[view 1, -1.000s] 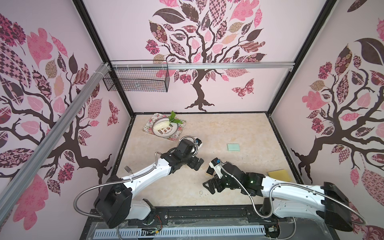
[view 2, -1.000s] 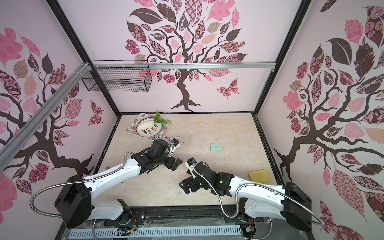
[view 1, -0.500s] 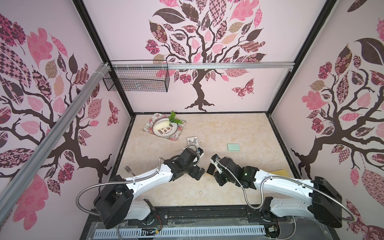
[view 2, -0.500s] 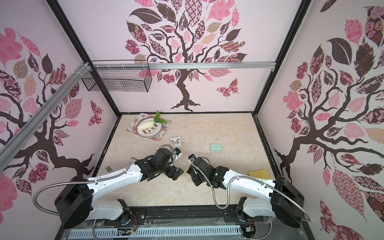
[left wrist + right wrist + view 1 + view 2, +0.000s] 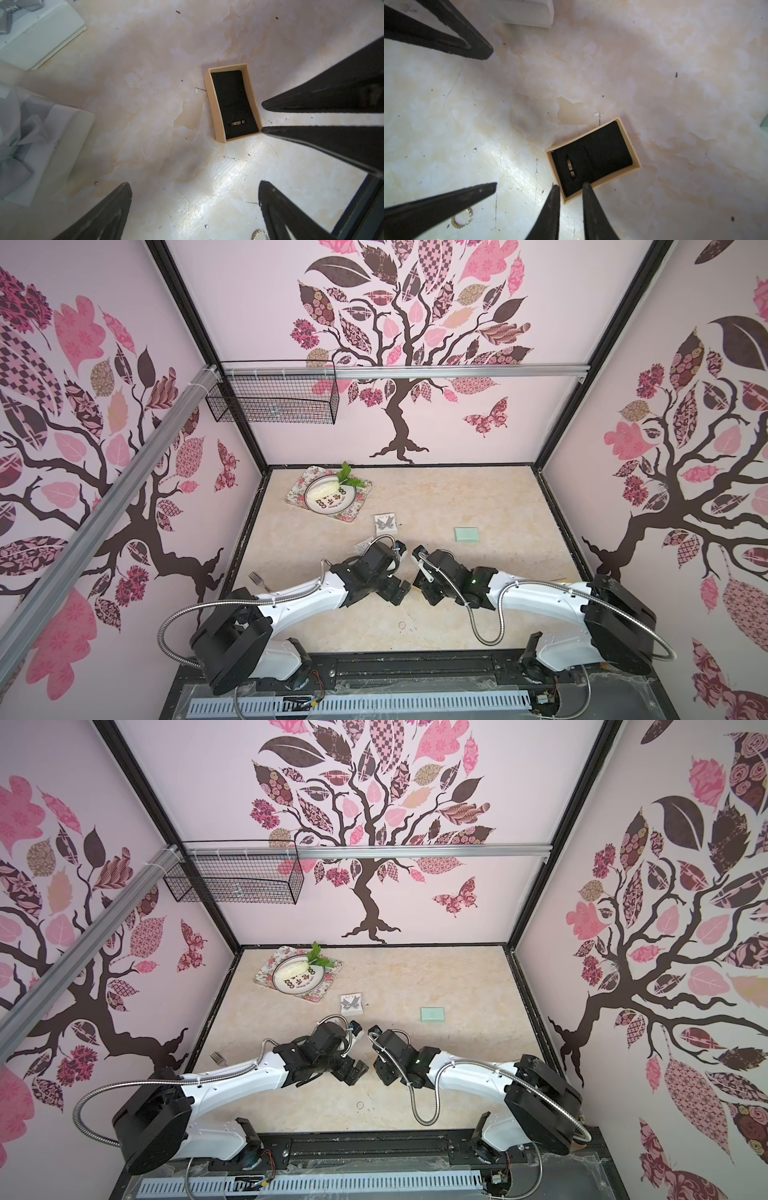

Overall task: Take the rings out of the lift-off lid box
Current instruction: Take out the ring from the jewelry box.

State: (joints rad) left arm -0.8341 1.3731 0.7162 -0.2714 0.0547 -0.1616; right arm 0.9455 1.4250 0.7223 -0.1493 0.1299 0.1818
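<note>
In both top views the left gripper (image 5: 402, 591) and the right gripper (image 5: 424, 591) face each other closely over the middle of the table (image 5: 478, 506). The box is hidden beneath them. A loose ring (image 5: 402, 625) lies on the bare tabletop nearer the arm bases, apart from both grippers.

In the left wrist view, the left gripper's fingers (image 5: 104, 212) are spread wide with nothing between them. The lidless box (image 5: 228, 89) sits flat on the table, and one ring (image 5: 236, 123) is wedged in a slot of its black foam. The right gripper's tips sit just beside the box wall, close together with only a thin slit between them.

In the right wrist view, the right gripper's fingers (image 5: 550, 207) hover at the box end nearest the ring. They are nearly together and pinch nothing I can see. The loose ring sits outside the box, near one left finger.
</note>
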